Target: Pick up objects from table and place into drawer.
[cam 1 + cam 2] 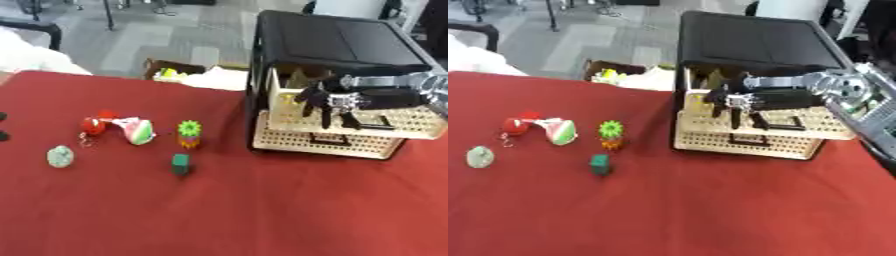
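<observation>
Several small toys lie on the red tablecloth: a red piece, a pink and green wedge, a small toy with a green top and orange base, a dark green block and a pale green egg shape. A black cabinet stands at the back right with its cream perforated upper drawer pulled out. My right hand hangs over that drawer, fingers relaxed and pointing down, holding nothing. Something yellow shows inside the drawer. Two dark tips of my left hand show at the left edge.
The lower cream drawer is shut under the upper one. Behind the table's far edge sits an open cardboard box with yellow and white contents. White cloth shows at the far left corner.
</observation>
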Action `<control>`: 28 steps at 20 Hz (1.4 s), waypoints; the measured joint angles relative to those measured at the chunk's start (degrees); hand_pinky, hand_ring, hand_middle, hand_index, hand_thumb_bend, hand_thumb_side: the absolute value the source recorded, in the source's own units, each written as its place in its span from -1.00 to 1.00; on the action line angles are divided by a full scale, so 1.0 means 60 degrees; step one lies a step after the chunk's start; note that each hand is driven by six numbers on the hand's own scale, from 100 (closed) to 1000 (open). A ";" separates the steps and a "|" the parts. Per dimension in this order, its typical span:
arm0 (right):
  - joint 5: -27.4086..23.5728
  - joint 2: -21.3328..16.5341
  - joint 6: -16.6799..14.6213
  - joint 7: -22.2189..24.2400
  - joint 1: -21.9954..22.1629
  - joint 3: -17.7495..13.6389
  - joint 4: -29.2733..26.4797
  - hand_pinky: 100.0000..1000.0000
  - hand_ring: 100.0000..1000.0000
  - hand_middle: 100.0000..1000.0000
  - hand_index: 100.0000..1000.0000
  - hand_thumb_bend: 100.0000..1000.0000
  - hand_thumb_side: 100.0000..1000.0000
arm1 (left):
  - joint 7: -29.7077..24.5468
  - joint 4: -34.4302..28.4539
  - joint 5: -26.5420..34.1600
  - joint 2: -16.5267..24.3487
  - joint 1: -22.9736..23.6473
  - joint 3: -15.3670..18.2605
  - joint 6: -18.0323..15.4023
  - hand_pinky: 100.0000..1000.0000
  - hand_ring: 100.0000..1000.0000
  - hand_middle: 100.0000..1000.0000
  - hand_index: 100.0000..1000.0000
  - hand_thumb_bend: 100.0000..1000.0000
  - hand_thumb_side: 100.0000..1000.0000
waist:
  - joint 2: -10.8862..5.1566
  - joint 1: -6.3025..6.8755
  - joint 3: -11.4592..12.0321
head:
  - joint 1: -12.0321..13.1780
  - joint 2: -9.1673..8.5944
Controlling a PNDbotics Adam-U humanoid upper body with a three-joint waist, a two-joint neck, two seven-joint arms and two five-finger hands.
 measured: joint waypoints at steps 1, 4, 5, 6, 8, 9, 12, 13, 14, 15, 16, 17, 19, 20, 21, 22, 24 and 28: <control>0.0002 0.0004 -0.0005 -0.0005 -0.0002 -0.0002 0.0011 -0.60 0.33 0.61 0.85 -1.00 1.00 | 0.0001 0.0000 0.0000 0.0000 0.0000 0.0000 -0.0001 -0.22 0.04 0.03 0.62 -1.00 0.96 | 0.0000 0.0001 0.0002 | 0.0000 -0.0008; 0.0008 0.0046 -0.0041 -0.0041 -0.0034 -0.0027 0.0117 -0.61 0.34 0.61 0.84 -1.00 1.00 | 0.0003 0.0000 0.0000 0.0000 -0.0004 0.0000 -0.0004 -0.22 0.03 0.03 0.62 -1.00 0.96 | 0.0010 0.0004 0.0013 | 0.0001 -0.0017; 0.0014 0.0062 -0.0057 -0.0060 -0.0036 -0.0060 0.0149 -0.61 0.34 0.61 0.84 -1.00 1.00 | 0.0004 0.0000 0.0000 0.0000 -0.0004 0.0000 -0.0006 -0.22 0.03 0.03 0.62 -1.00 0.96 | 0.0022 0.0006 0.0020 | 0.0001 -0.0029; 0.0046 0.0069 -0.0070 -0.0092 -0.0028 -0.0072 0.0252 -0.61 0.34 0.61 0.84 -1.00 1.00 | 0.0007 0.0000 -0.0001 0.0000 -0.0004 0.0001 -0.0008 -0.22 0.03 0.03 0.62 -1.00 0.96 | 0.0043 0.0008 0.0026 | 0.0001 -0.0045; 0.0127 0.0070 -0.0109 -0.0173 -0.0023 -0.0125 0.0431 -0.61 0.34 0.61 0.84 -1.00 1.00 | 0.0010 0.0001 -0.0002 -0.0001 -0.0006 0.0012 -0.0012 -0.22 0.03 0.03 0.62 -1.00 0.96 | 0.0099 0.0028 0.0029 | -0.0001 -0.0082; 0.0175 0.0071 -0.0134 -0.0225 -0.0023 -0.0161 0.0506 -0.61 0.34 0.61 0.84 -1.00 1.00 | 0.0011 0.0001 -0.0003 -0.0001 -0.0007 0.0016 -0.0013 -0.22 0.03 0.03 0.62 -1.00 0.96 | 0.0099 0.0029 0.0029 | -0.0001 -0.0085; 0.0298 0.0072 -0.0222 -0.0384 -0.0023 -0.0256 0.0708 -0.61 0.34 0.60 0.83 -1.00 1.00 | 0.0011 0.0001 -0.0005 -0.0001 -0.0007 0.0022 -0.0014 -0.22 0.03 0.03 0.62 -1.00 0.96 | 0.0104 0.0028 0.0031 | -0.0001 -0.0089; 0.0333 0.0072 -0.0255 -0.0429 -0.0023 -0.0289 0.0773 -0.62 0.34 0.60 0.82 -1.00 1.00 | 0.0011 0.0001 -0.0007 -0.0001 -0.0007 0.0023 -0.0014 -0.22 0.03 0.03 0.62 -1.00 0.96 | 0.0105 0.0030 0.0031 | -0.0001 -0.0089; 0.0359 0.0072 -0.0287 -0.0462 -0.0023 -0.0303 0.0828 -0.62 0.34 0.60 0.82 -1.00 1.00 | 0.0011 0.0001 -0.0009 -0.0001 -0.0007 0.0024 -0.0014 -0.22 0.03 0.03 0.62 -1.00 0.96 | 0.0106 0.0030 0.0030 | -0.0001 -0.0089; 0.0366 0.0073 -0.0312 -0.0486 -0.0023 -0.0316 0.0862 -0.62 0.34 0.60 0.82 -1.00 1.00 | 0.0011 0.0001 -0.0012 -0.0001 -0.0007 0.0025 -0.0014 -0.22 0.03 0.03 0.62 -1.00 0.96 | 0.0106 0.0032 0.0028 | -0.0001 -0.0089; 0.0373 0.0073 -0.0332 -0.0503 -0.0023 -0.0324 0.0890 -0.62 0.34 0.60 0.82 -1.00 1.00 | 0.0011 0.0001 -0.0014 -0.0002 -0.0007 0.0025 -0.0014 -0.22 0.03 0.03 0.62 -1.00 0.96 | 0.0106 0.0034 0.0022 | -0.0001 -0.0089; 0.0382 0.0073 -0.0348 -0.0514 -0.0024 -0.0327 0.0897 -0.62 0.34 0.60 0.82 -1.00 1.00 | 0.0011 0.0001 -0.0014 -0.0002 -0.0007 0.0025 -0.0014 -0.22 0.03 0.03 0.62 -1.00 0.96 | 0.0106 0.0038 0.0019 | -0.0001 -0.0089; 0.0390 0.0075 -0.0370 -0.0530 -0.0025 -0.0342 0.0915 -0.62 0.34 0.60 0.82 -1.00 1.00 | 0.0011 0.0001 -0.0015 -0.0002 -0.0007 0.0025 -0.0014 -0.22 0.03 0.03 0.62 -1.00 0.96 | 0.0106 0.0052 0.0018 | -0.0001 -0.0089; 0.0390 0.0078 -0.0375 -0.0535 -0.0025 -0.0349 0.0922 -0.62 0.34 0.60 0.82 -1.00 1.00 | 0.0011 0.0001 -0.0015 -0.0002 -0.0006 0.0025 -0.0014 -0.22 0.03 0.03 0.62 -1.00 0.96 | 0.0106 0.0058 0.0018 | -0.0001 -0.0089; 0.0390 0.0079 -0.0379 -0.0538 -0.0026 -0.0352 0.0937 -0.62 0.34 0.60 0.82 -1.00 1.00 | 0.0011 0.0001 -0.0015 -0.0002 -0.0006 0.0025 -0.0014 -0.22 0.03 0.03 0.62 -1.00 0.96 | 0.0106 0.0060 0.0017 | 0.0000 -0.0089; 0.0390 0.0081 -0.0383 -0.0542 -0.0027 -0.0354 0.0943 -0.62 0.34 0.60 0.82 -1.00 1.00 | 0.0011 0.0001 -0.0015 -0.0002 -0.0005 0.0025 -0.0014 -0.22 0.03 0.03 0.62 -1.00 0.96 | 0.0104 0.0060 0.0015 | 0.0001 -0.0089; 0.0390 0.0082 -0.0398 -0.0558 -0.0027 -0.0356 0.0948 -0.62 0.34 0.60 0.82 -1.00 1.00 | 0.0011 0.0001 -0.0015 -0.0002 -0.0005 0.0025 -0.0014 -0.22 0.04 0.03 0.62 -1.00 0.96 | 0.0103 0.0060 0.0006 | 0.0003 -0.0089; 0.0394 0.0082 -0.0447 -0.0606 -0.0024 -0.0399 0.0998 -0.59 0.35 0.60 0.81 -1.00 1.00 | 0.0011 0.0001 -0.0015 -0.0002 -0.0003 0.0026 -0.0014 -0.22 0.03 0.03 0.62 -1.00 0.96 | 0.0101 0.0058 -0.0005 | 0.0012 -0.0088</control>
